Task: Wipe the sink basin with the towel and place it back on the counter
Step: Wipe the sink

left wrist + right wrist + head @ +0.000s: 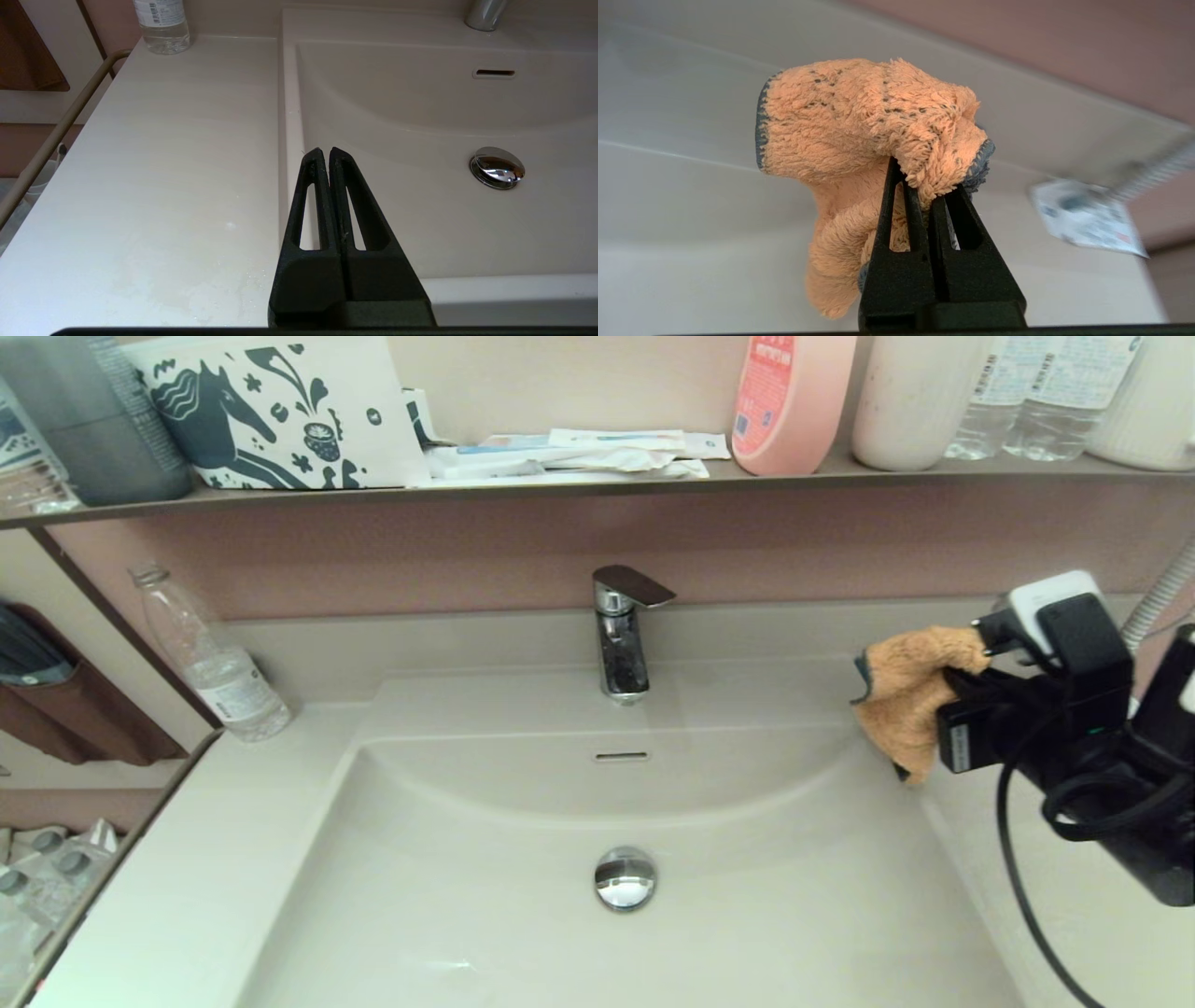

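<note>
Holding the orange towel (910, 695) pinched in its closed fingers, the right gripper (971, 677) hangs in the air at the basin's right edge, level with the ledge behind the bowl. The cloth is gripped near one bunched fold, so most of it droops freely below and ahead of the fingertips; in the right wrist view the towel (873, 140) drapes over both fingers (896, 210), its dark grey edging showing at either end. This hold leaves a loose pad of fabric foremost, which suits pressing it against a surface. The towel touches neither the sink basin (467, 905) nor the counter (168, 896).

The basin lies below and to the left of the towel, with the chrome drain plug (625, 877) at its centre, the overflow slot (621, 756) on the rear wall and the faucet (621, 635) behind. A white printed leaflet (1085, 219) lies on the counter to the right.

The left gripper (324, 154), out of the head view, rests idle with its fingers pressed together and empty, poised over the basin's left rim (289, 140). A clear plastic bottle (213, 658) stands at the counter's rear left corner.

Whether wiping is about to begin or is finished cannot be told.
</note>
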Motion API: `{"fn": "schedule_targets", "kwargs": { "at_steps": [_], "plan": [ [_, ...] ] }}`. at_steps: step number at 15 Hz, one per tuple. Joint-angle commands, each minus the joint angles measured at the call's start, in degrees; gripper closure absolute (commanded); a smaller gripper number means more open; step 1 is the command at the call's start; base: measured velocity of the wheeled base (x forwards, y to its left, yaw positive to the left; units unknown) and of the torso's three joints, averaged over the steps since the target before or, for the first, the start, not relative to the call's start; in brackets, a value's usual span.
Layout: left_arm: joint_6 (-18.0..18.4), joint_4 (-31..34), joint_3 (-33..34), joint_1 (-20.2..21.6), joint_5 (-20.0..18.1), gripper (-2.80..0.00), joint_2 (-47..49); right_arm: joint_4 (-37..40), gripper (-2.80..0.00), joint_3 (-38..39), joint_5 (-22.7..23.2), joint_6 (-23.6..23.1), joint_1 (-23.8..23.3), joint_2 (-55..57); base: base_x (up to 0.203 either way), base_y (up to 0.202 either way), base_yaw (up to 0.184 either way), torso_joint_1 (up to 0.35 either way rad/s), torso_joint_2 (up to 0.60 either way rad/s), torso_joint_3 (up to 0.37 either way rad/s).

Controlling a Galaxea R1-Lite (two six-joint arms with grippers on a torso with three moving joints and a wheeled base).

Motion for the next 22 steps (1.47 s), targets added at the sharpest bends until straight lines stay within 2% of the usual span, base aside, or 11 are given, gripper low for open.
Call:
{"fn": "schedule_targets", "kwargs": {
  "at_steps": [1,4,5,7,10,12,14,17,18,20,22],
  "plan": [
    [0.0,0.0,0.0,0.0,0.0,0.0,0.1,12.7,0.0,-1.8,-0.1,0.4,-1.0,-12.6,0.0,0.0,0.0,0.0,0.0,0.0],
    [0.0,0.0,0.0,0.0,0.0,0.0,0.1,43.9,0.0,-11.7,0.4,4.3,-4.3,-23.6,0.0,0.0,0.0,0.0,0.0,0.0],
    [0.0,0.0,0.0,0.0,-0.1,0.0,0.1,52.4,0.0,-14.4,0.5,5.7,-7.2,-25.5,0.0,0.0,0.0,0.0,0.0,0.0],
    [0.0,0.0,0.0,0.0,0.0,0.0,0.1,61.3,0.0,-15.9,0.6,7.1,-14.7,-27.4,0.0,0.0,0.0,0.0,0.0,0.0],
    [0.0,0.0,0.0,0.0,-0.1,0.0,0.1,64.8,0.0,-13.3,2.0,7.5,-26.3,-27.3,0.0,0.0,0.0,0.0,0.0,0.0],
    [0.0,0.0,0.0,0.0,0.0,0.0,0.1,65.3,0.0,-11.4,6.1,7.6,-32.7,-24.3,0.0,0.0,0.0,0.0,0.0,0.0],
    [0.0,0.0,0.0,0.0,0.0,0.0,0.1,65.5,0.0,-10.2,8.6,9.6,-35.3,-19.0,0.0,0.0,0.0,0.0,0.0,0.0],
    [0.0,0.0,0.0,0.0,0.0,0.0,0.1,65.5,0.0,-10.5,8.8,16.2,-36.8,-10.9,0.0,0.0,0.0,0.0,0.0,0.0],
    [0.0,0.0,0.0,0.0,0.0,0.0,0.0,65.6,0.0,-12.1,8.5,17.2,-38.8,-8.5,0.0,0.0,0.0,0.0,0.0,0.0],
    [0.0,0.0,0.0,0.0,0.0,0.0,0.1,66.7,0.0,-16.0,8.2,17.3,-43.9,-5.0,0.0,0.0,0.0,0.0,0.0,0.0],
    [0.0,0.0,0.0,0.0,0.0,0.0,0.0,72.8,0.0,-20.8,8.2,15.2,-49.0,-2.6,0.0,0.0,0.0,0.0,0.0,0.0]
  ]
}}
